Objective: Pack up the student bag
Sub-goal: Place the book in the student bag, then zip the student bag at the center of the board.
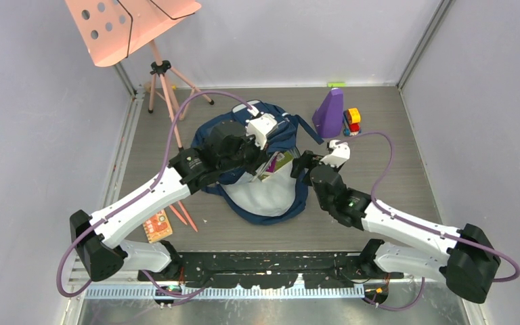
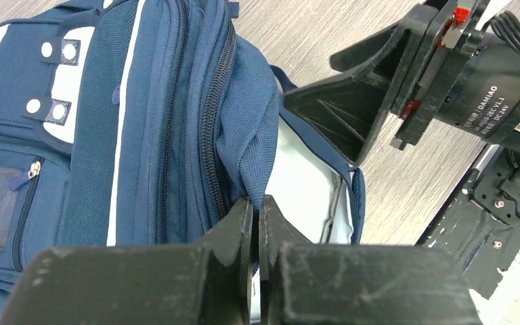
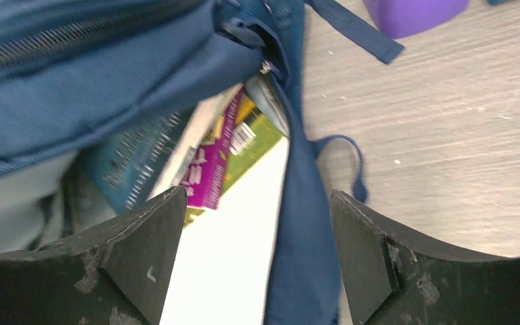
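Note:
The student bag (image 1: 279, 131), navy with white stripes, lies in the middle of the table with its main pocket open and pale grey lining (image 1: 267, 195) showing. My left gripper (image 1: 264, 161) is shut on the navy fabric edge of the opening (image 2: 256, 206) and holds the flap up. My right gripper (image 1: 302, 166) is open, and its jaws straddle the bag's right rim (image 3: 257, 210) without touching it. Inside the pocket are a magenta and green book (image 3: 225, 154) and a teal book (image 3: 127, 170). The right gripper's fingers (image 2: 338, 115) also show in the left wrist view.
A purple cone (image 1: 330, 111) and a small yellow and red toy (image 1: 352, 120) stand at the back right. A pink music stand (image 1: 132, 30) is at the back left. An orange card (image 1: 157, 225) and red pencils (image 1: 183, 214) lie near the front left.

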`<state>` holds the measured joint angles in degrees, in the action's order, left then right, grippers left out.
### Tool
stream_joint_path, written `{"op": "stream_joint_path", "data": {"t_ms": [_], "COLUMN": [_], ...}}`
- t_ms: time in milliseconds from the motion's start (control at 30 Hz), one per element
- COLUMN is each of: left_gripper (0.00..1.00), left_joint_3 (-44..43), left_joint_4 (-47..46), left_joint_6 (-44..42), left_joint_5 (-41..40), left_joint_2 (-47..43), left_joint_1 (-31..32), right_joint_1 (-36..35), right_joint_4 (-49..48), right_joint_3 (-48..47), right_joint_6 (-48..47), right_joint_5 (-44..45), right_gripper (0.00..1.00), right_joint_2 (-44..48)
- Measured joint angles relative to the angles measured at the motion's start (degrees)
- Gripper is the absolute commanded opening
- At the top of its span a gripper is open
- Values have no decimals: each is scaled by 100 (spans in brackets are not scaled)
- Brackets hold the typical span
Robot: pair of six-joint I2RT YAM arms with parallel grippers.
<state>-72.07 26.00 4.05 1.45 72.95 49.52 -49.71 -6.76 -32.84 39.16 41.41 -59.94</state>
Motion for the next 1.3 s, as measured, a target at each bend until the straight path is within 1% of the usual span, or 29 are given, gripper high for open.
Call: {"op": "stream_joint_path", "data": {"t_ms": [100, 133, 233, 367, 500, 600, 633, 667, 700, 733, 767, 800, 833, 867, 900, 967, 1033, 1233, 1300], "left_gripper": [0, 0, 0, 0, 0, 0, 0, 0, 0, 0, 0, 0, 0, 0, 0, 0, 0, 0, 0], "left_joint_3": [0, 0, 0, 0, 0, 0, 0, 0, 2, 9, 13, 20, 22, 22, 22, 22, 22, -4, -63], "left_joint_4": [2, 0, 0, 0, 0, 0, 0, -2, -4, -9, -9, -9, -7, -9, -9, -24, -72, -208, -271], "left_joint_6": [0, 0, 0, -2, -9, -17, -20, -20, -22, -22, -22, -22, -22, -22, -20, -15, -9, 55, 157], "left_joint_5": [-15, -17, -17, -28, -35, -37, -61, -90, -116, -142, -151, -162, -166, -168, -166, -162, -170, -299, -306], "left_joint_2": [0, 0, 0, 0, 0, 0, 0, 0, 0, 0, 0, 0, 7, 11, 26, 85, 199, 857, 1145], "left_joint_1": [0, 0, 2, 2, 2, 2, 2, 2, 2, 2, 2, 7, 13, 15, 26, 57, 153, 798, 955], "right_joint_1": [2, 2, 2, 2, 0, 0, 0, 0, 0, 0, 0, 9, 35, 74, 131, 367, 667, 1513, 1690], "right_joint_4": [911, 1252, 1821, 2103, 2352, 2568, 2623, 2653, 2684, 2726, 2758, 2780, 2798, 2798, 2793, 2750, 2667, 2236, 2162], "right_joint_3": [-212, -358, -767, -1071, -1102, -1097, -1095, -1095, -1093, -1093, -1091, -1075, -1054, -1023, -997, -927, -820, -505, -472], "right_joint_6": [-140, -184, -249, -247, -92, 46, 74, 101, 129, 151, 144, 157, 153, 149, 136, 131, 103, -81, -186], "right_joint_5": [-111, -190, -494, -973, -1097, -1010, -955, -885, -798, -715, -658, -573, -516, -492, -492, -584, -695, -1241, -1377], "right_gripper": [83, 83, 83, 81, 77, 69, 59, 53, 45, 40, 30, 25, 15, 10, 3, 1, 1, 1, 0], "right_joint_2": [94, 26, -330, -968, -1482, -1661, -1665, -1663, -1655, -1641, -1620, -1576, -1512, -1440, -1373, -1285, -1213, -726, -566]}}
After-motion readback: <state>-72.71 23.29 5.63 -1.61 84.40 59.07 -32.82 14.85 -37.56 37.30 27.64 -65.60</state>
